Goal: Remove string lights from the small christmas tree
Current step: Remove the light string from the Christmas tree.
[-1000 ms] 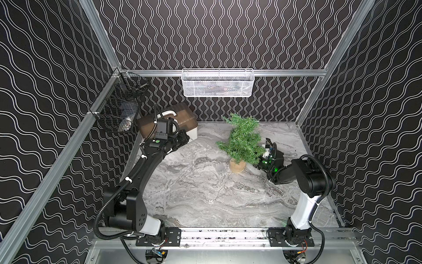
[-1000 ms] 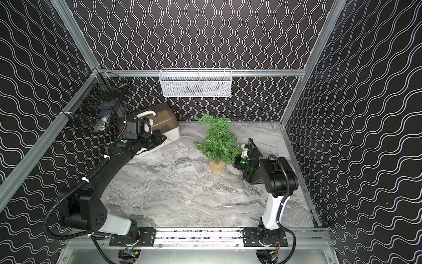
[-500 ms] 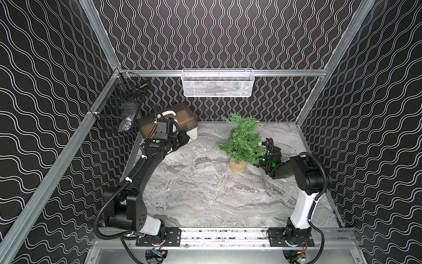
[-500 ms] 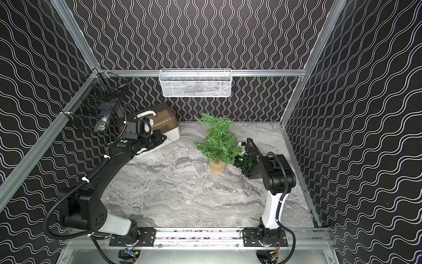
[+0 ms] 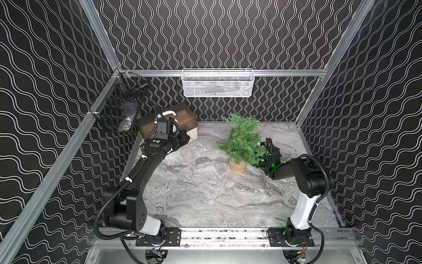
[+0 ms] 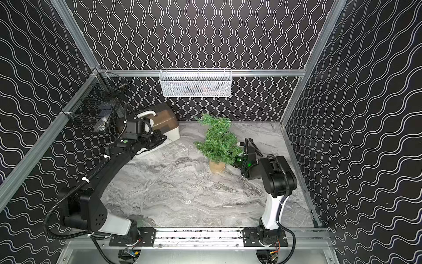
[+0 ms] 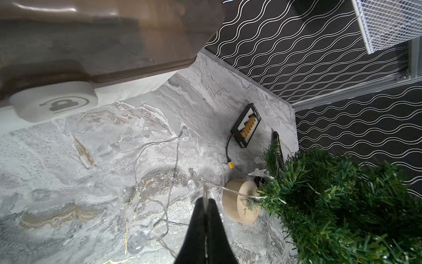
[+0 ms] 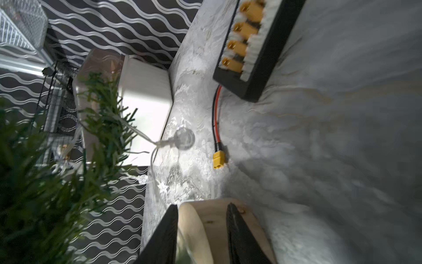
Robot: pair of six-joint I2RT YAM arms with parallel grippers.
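Plainly, the job is only part done; most of the string lights (image 7: 173, 146) lie in loose loops on the table (image 5: 205, 194) between the storage box (image 5: 180, 116) and the small christmas tree (image 5: 243, 141), but one stretch runs taut into the lower branches just above the tan base (image 7: 239, 201), and a bulb (image 8: 183, 138) hangs off a branch tip on the far side. The left gripper (image 7: 206, 201) is closed tight, pinching the thin wire at its tips; the right gripper (image 8: 202, 205) is partly open with its jaws on either side of the base's edge, though I cannot tell whether they press on it or only stand around it.

In both top views the tree stands upright; tipping it is the main worry. If the left arm pulls on while the wire is hooked in the needles, and the right jaws are not firmly on the base, the tree will likely tip over or drag across the table; the light base offers little resistance. A hard pull could also slide the slick wire out of the pinch, or strain it at a bulb. The black plug board (image 7: 246, 124) and its cable lie near the tree; a dragged loop might catch there.
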